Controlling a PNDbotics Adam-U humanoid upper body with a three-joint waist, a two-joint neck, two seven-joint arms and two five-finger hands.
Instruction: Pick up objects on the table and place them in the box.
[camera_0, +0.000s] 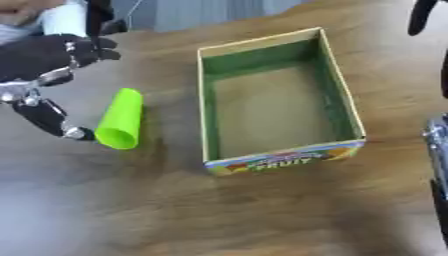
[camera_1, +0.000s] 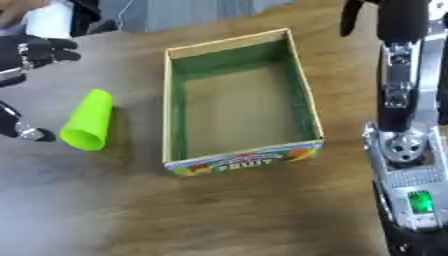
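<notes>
Nearest to the camera, the wooden table (camera_0: 262, 220) lay bare, and the right arm (camera_1: 404, 150) rose along the right edge of the right eye view, silver and black, with a small green light low on it. Its right hand (camera_1: 352, 17) showed large along that edge, reaching up to the top edge, above the table and beyond the box's far right corner; I could not tell how its fingers stood.

Further in, the box (camera_0: 208, 115) stood open in the middle of the table. It had tan cardboard walls, a green inside and a colourful printed front wall facing the camera. No object was visible inside it.

To the left of the box, apart from it, the green cup (camera_0: 121, 120) lay on its side on the table, with its open mouth toward the camera and its closed end pointing away.

Just beside the cup, on its left, was the left hand (camera_0: 48, 67). It was open and spread, and it held nothing. One dark fingertip was very near the rim of the cup; contact could not be judged.

Behind the left hand, at the far left corner, a white object (camera_0: 66, 20) stood, partly hidden.
</notes>
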